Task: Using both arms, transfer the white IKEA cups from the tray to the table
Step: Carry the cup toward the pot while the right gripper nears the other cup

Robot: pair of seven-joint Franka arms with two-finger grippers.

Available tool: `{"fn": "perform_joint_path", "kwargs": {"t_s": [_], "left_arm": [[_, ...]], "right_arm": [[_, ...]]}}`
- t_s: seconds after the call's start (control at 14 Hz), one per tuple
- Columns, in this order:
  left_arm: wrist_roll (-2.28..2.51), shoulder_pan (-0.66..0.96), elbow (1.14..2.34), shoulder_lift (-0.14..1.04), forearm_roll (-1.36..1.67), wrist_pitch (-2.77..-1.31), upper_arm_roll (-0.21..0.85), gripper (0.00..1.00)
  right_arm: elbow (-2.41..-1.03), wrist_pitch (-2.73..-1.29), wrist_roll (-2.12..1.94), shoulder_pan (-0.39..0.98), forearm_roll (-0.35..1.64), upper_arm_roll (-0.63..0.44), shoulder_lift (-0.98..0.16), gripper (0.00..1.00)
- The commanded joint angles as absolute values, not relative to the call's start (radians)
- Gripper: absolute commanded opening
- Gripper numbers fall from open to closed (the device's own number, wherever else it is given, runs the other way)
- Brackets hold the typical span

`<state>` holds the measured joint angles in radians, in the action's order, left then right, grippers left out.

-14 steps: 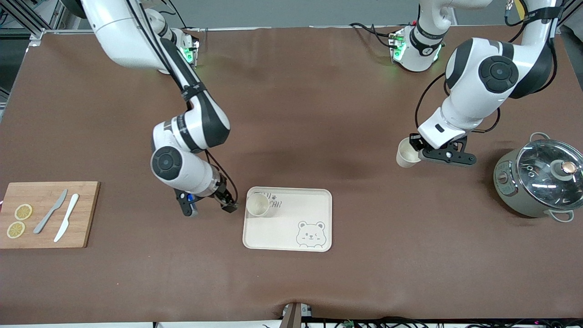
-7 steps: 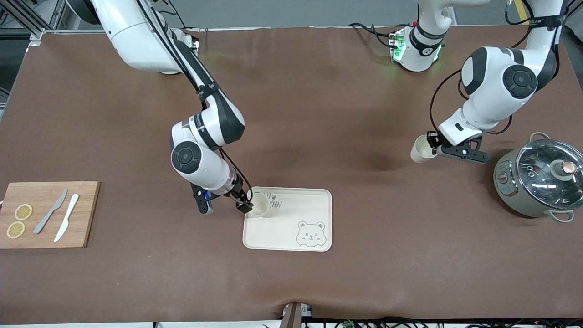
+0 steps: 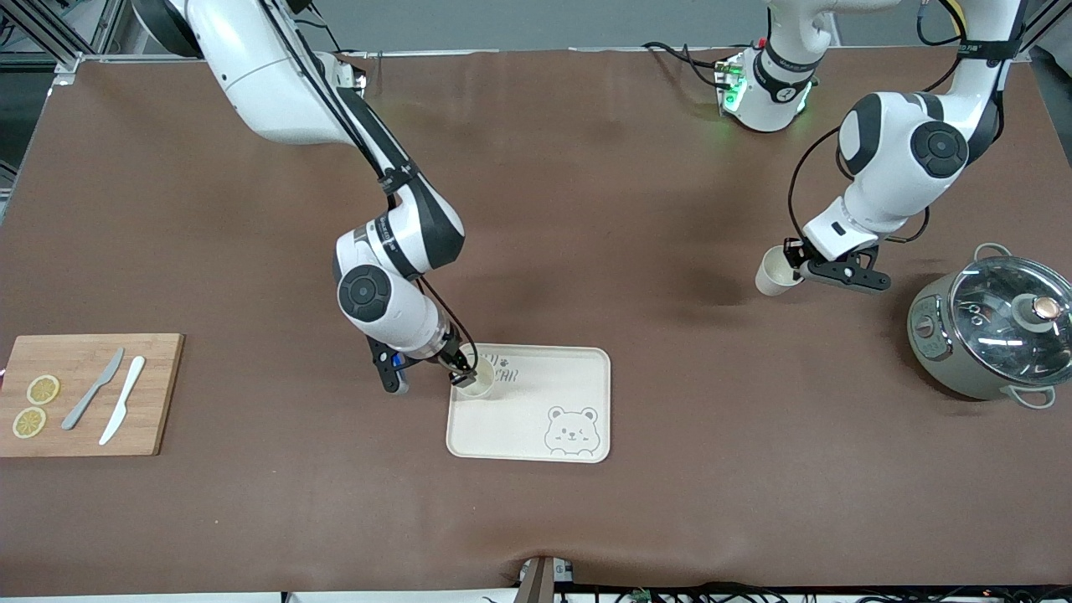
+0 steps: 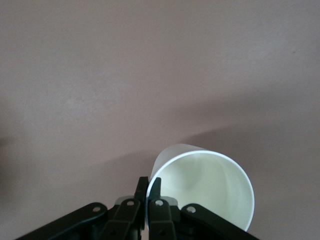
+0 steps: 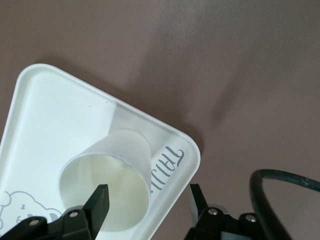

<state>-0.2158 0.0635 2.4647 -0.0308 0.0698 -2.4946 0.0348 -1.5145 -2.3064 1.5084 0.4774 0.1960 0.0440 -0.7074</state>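
Fingers of the left gripper [image 3: 794, 266] pinch one cup's [image 3: 772, 274] rim above the table [image 3: 586, 193]; the right gripper [image 3: 463, 373] straddles, jaws apart, the tray's [image 3: 536, 435] cup [image 3: 477, 378].

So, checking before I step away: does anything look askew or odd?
Only the cup pinched by its rim in the left gripper: it hangs tilted over bare table. The other cup stands upright on the tray, right gripper at its rim.

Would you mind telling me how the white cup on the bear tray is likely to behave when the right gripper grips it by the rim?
The cup looks thin-walled and small, so probably light and easy to lift. Its smooth, glossy surface may slip between the right gripper fingers. Standing upright near a corner of the tray, taller than wide, it might tip if nudged sideways.
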Motion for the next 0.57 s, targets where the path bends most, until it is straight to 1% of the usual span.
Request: {"fn": "perform_joint_path", "kwargs": {"t_s": [0.0, 0.07, 0.14, 0.21, 0.29, 0.43, 0.5], "left_arm": [[-0.279, 0.032, 2.493, -0.003, 0.118, -2.56, 0.044, 0.0], [-0.296, 0.032, 2.497, 0.018, 0.135, -2.591, 0.044, 0.0], [-0.31, 0.032, 2.503, 0.035, 0.153, -2.621, 0.044, 0.0], [-0.32, 0.032, 2.505, 0.055, 0.161, -2.644, 0.044, 0.0], [-0.322, 0.032, 2.503, 0.073, 0.161, -2.66, 0.044, 0.0], [-0.322, 0.034, 2.502, 0.101, 0.176, -2.687, 0.046, 0.0], [-0.322, 0.034, 2.5, 0.107, 0.182, -2.694, 0.046, 0.0]], "right_arm": [[-1.493, -2.318, 1.526, 0.491, 0.199, 0.041, -0.73, 0.62], [-1.491, -2.333, 1.526, 0.492, 0.201, 0.041, -0.732, 0.61], [-1.493, -2.342, 1.526, 0.494, 0.199, 0.041, -0.733, 0.55], [-1.491, -2.341, 1.526, 0.494, 0.201, 0.041, -0.733, 0.44], [-1.491, -2.341, 1.526, 0.492, 0.202, 0.041, -0.733, 0.3], [-1.491, -2.339, 1.522, 0.492, 0.196, 0.041, -0.733, 0.11], [-1.491, -2.336, 1.517, 0.491, 0.196, 0.041, -0.73, 0.0]]}}
